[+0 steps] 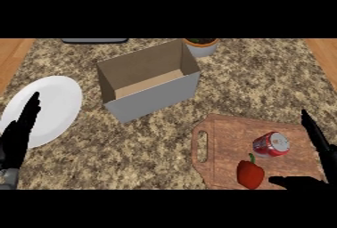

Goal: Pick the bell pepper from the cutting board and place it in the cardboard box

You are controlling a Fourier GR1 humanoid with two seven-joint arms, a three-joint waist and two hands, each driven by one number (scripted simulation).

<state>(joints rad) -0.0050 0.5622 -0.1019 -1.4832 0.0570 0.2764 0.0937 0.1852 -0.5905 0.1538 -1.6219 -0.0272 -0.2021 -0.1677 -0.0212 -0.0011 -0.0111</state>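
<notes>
The right robot hand (314,171) is seen at the lower right edge of the view, spread wide and holding nothing: long fingers (313,129) stand up along the right side of the brown wooden cutting board (223,129), and the thumb (289,181) lies low across its near edge. Just to the left of that thumb, apart from it by a small gap, the glossy red bell pepper with a green stem (251,173) is found, lying on the near part of the board.

The pepper's long axis is judged to run roughly away from the robot, with the green stem pointing to the far side and the rounded base toward the near edge.

Between the raised fingers and the pepper, slightly farther out, a red and silver drinks can (270,144) stands upright on the board. It could be knocked over if the fingers are swept inward before the hand is lowered. The smooth, rounded pepper could also be nudged toward the board's near edge if the thumb arrives first.

Well away to the far left of this hand, the open brown and grey cardboard box (148,82) stands on the speckled stone table (263,80); its tall near wall could be caught during a low carry.

The left robot hand (18,133) rests open at the left edge, over a round white plate (56,100).
</notes>
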